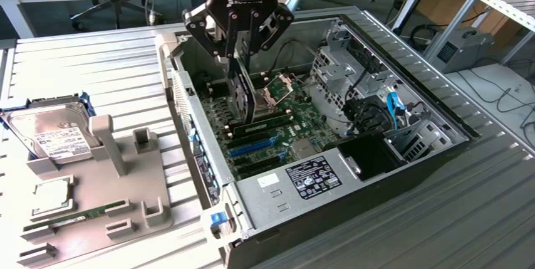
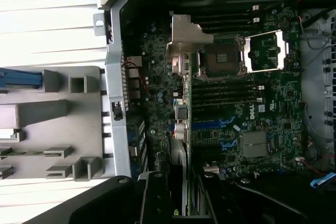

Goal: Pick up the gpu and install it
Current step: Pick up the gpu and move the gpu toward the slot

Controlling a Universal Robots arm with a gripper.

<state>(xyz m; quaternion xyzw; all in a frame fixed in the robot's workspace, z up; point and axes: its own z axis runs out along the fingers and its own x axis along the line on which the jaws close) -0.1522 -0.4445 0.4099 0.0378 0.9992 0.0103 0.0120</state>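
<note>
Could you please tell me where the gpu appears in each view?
Exterior view: gpu hangs on edge from the gripper, above the motherboard, upper centre.
Wrist view: gpu edge-on, next to the CPU socket.
Shared landmark: blue slot.

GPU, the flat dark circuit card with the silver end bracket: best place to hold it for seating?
Upper long edge, from straight above, pinching the two flat faces. The flat dark circuit card hangs on edge over the green motherboard, silver bracket at one end, so the lower edge is free. The black end effector looks clamped there.
</note>
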